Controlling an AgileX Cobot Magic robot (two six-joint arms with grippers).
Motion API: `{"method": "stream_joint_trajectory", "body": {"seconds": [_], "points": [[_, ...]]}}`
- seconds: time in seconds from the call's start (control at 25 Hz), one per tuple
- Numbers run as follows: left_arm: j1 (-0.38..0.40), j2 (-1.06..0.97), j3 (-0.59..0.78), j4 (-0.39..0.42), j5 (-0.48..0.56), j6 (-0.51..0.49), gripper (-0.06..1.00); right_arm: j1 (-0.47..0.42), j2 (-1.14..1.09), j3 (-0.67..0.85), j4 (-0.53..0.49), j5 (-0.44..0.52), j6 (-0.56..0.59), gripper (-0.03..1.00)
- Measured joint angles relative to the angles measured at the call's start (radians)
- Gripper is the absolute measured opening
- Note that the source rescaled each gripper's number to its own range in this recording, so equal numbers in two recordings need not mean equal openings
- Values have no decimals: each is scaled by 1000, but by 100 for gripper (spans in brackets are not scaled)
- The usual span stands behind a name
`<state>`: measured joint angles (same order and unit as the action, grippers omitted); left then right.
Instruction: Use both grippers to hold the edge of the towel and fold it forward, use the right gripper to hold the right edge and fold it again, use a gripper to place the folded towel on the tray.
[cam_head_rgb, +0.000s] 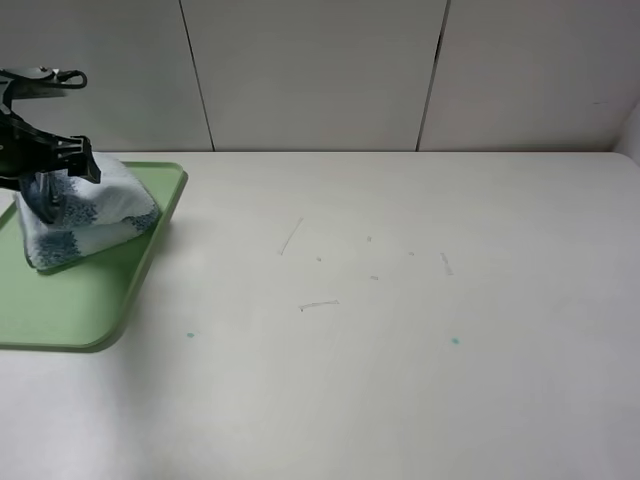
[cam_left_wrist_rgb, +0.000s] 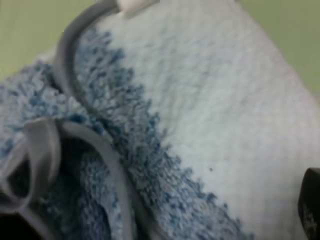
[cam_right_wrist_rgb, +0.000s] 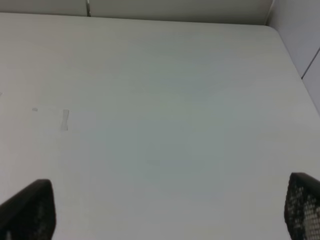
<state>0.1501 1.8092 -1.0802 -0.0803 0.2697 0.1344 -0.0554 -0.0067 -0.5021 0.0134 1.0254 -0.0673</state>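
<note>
Here the towel (cam_head_rgb: 90, 215) lay folded in a bundle on the far part of the tray (cam_head_rgb: 70, 310), at the left edge of the table (cam_head_rgb: 400, 330) in the high view. The left gripper (cam_head_rgb: 45, 195) stood directly over the bundle's left end, fingers down into the cloth — they were wide open, not pinching it. In the left wrist view the towel (cam_left_wrist_rgb: 210, 100) filled nearly everything: white terry beside a mottled blue stripe, grey trim (cam_left_wrist_rgb: 75, 75) curving across it, and a small grey loop (cam_left_wrist_rgb: 35, 160) at one corner. A white tab (cam_left_wrist_rgb: 135, 4) (perhaps a label, cut off by the frame) showed no readable writing.

The right gripper (cam_right_wrist_rgb: 165, 210) was out of the high view. Its wrist view showed two black fingertips (cam_right_wrist_rgb: 30, 210) set far apart — spread wide, nothing between them — above bare table (cam_right_wrist_rgb: 160, 110), well apart from towel and tray. No brand or lettering was legible anywhere.
</note>
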Motion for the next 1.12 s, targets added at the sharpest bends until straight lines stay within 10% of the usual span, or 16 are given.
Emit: {"method": "stream_joint_trajectory", "body": {"seconds": [1.12], "points": [[0,-434,-9,24,659,-15,100,0,0,0,0,0,0,100]]}}
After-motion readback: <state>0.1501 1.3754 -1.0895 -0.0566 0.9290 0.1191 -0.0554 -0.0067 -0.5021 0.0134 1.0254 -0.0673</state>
